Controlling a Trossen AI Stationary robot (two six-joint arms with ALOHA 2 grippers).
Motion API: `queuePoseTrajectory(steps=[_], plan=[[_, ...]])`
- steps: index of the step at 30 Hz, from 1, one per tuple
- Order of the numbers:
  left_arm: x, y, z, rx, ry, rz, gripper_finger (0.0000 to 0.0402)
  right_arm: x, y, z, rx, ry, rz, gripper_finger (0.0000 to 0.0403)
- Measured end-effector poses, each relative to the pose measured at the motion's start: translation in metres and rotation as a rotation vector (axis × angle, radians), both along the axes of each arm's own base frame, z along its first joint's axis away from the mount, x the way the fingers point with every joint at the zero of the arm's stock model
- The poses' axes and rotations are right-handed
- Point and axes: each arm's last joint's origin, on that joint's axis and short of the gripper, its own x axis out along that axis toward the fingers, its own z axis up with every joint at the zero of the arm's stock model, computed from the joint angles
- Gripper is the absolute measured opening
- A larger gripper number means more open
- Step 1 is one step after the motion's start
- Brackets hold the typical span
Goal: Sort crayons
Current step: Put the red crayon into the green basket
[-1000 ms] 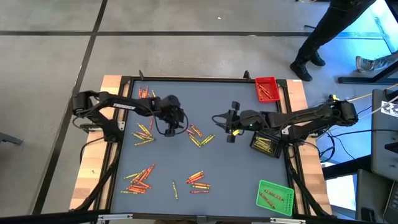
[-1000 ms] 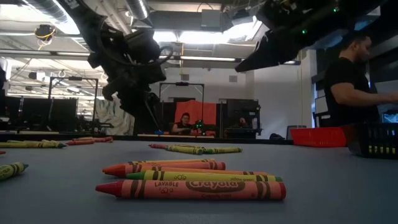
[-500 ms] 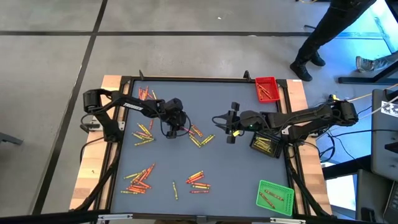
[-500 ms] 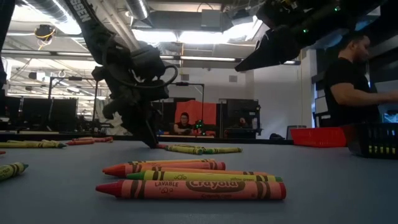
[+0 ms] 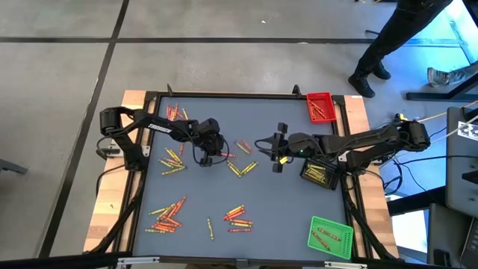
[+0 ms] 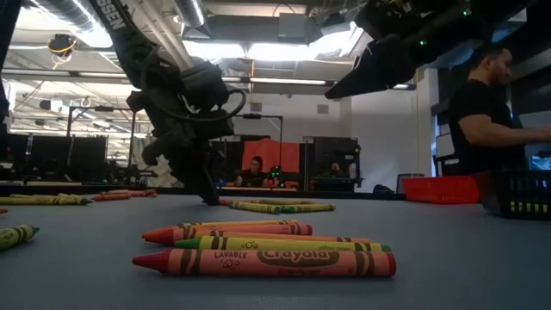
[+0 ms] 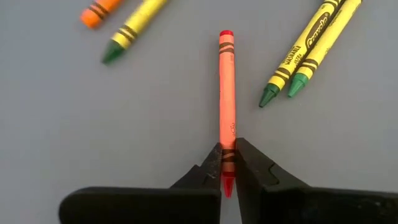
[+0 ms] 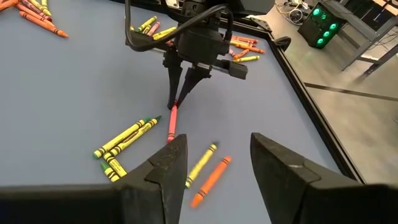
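We look down on a grey desk scattered with crayons in red, orange and yellow, lying in loose clusters near its middle, its far left and its near edge. The left pincer is down at the desk surface near the middle, and its two dark fingers are closed on one end of a red crayon that lies flat, pointing straight away from the wrist. Just beside this crayon lie two yellow crayons on one side and a yellow and an orange one on the other, none touching it. The right pincer hangs above the desk a little to the right of the left one, its fingers apart and holding nothing. From its wrist we see the left pincer pinching the red crayon. A red tray sits at the far right corner, a black tray by the right edge and a green tray at the near right corner, each with some crayons inside. A person stands beyond the desk.
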Motion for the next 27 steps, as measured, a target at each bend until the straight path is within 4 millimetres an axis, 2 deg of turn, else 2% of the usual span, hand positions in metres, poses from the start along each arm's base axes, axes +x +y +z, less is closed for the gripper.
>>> queuePoseTrajectory(steps=[7,14,17,21,27], plan=[[-0.001,-0.003,0.006,0.023,-0.011,-0.005,0.0009,0.000,0.000,-0.001,0.000,0.004,0.000,0.0172],[-0.003,-0.012,0.035,0.132,-0.079,0.016,0.0009,0.000,0.000,-0.001,0.006,0.002,-0.009,0.0172],[-0.005,-0.014,0.047,0.166,-0.115,0.031,0.0009,-0.001,-0.005,-0.001,0.009,-0.011,-0.128,0.0172],[-0.001,-0.018,0.056,0.162,-0.194,0.047,0.0009,-0.004,-0.028,-0.010,0.062,0.033,-0.343,0.0172],[0.010,-0.024,0.065,0.180,-0.321,0.028,0.0009,-0.001,-0.073,-0.045,0.148,0.128,-0.574,0.0172]])
